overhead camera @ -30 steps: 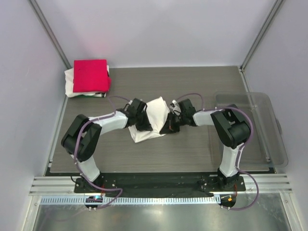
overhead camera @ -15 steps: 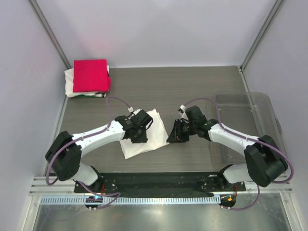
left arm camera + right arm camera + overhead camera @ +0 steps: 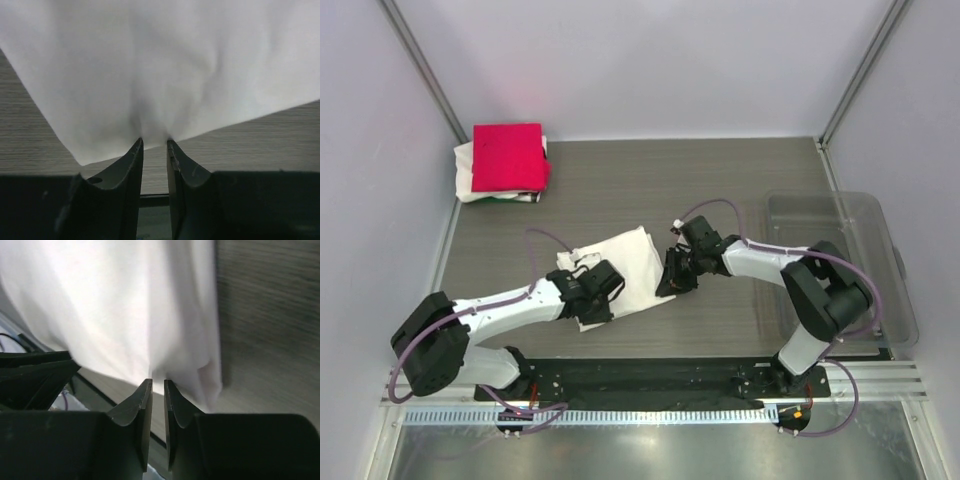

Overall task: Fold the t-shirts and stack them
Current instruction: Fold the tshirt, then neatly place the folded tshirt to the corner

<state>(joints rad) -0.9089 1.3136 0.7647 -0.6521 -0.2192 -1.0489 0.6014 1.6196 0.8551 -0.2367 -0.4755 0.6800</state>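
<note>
A white t-shirt [image 3: 625,262] lies folded flat in the middle of the table. My left gripper [image 3: 600,292] sits at its near left edge and my right gripper [image 3: 668,283] at its near right corner. In the left wrist view the white t-shirt [image 3: 165,70] ends just at the tips of the left gripper [image 3: 154,142], whose jaws stand slightly apart with bare table between them. The right gripper [image 3: 157,381] is likewise a little open, the cloth edge [image 3: 130,315] just past its tips. A folded crimson-pink t-shirt [image 3: 507,157] rests on another white one [image 3: 468,186] at the back left.
A clear plastic tub [image 3: 840,262] stands at the right edge of the grey table [image 3: 720,185]. Frame posts rise at the back corners, and a black base rail [image 3: 640,378] runs along the near edge.
Both arms have drawn toward the near side, pulling the white t-shirt along the table. Both grippers have opened off the cloth.
</note>
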